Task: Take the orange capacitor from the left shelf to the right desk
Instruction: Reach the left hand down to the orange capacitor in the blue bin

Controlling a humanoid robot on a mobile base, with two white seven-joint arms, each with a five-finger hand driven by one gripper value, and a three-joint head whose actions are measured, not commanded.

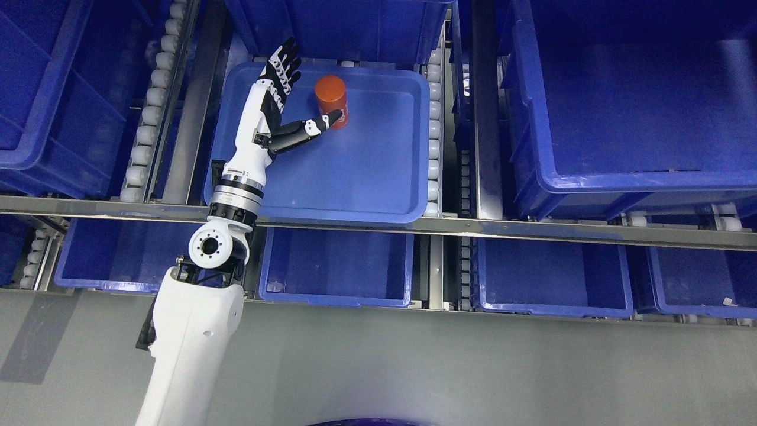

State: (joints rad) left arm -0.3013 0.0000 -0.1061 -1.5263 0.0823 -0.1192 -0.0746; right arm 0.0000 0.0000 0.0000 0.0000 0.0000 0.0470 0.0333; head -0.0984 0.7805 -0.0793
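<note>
An orange capacitor (330, 97), a short upright cylinder, stands in the far part of a shallow blue tray (366, 177) on the shelf. My left hand (295, 94) reaches into the tray just left of it, open, fingers (284, 65) spread and pointing away. Its thumb (313, 127) stretches to the right, with the tip at the capacitor's near base. The hand does not enclose the cylinder. My right arm is out of view.
Deep blue bins (627, 100) stand at the left, back and right of the tray. Lower blue bins (337, 266) sit beneath a metal shelf rail (473, 228). White rollers (148, 112) line the tray's lanes. Grey floor lies below.
</note>
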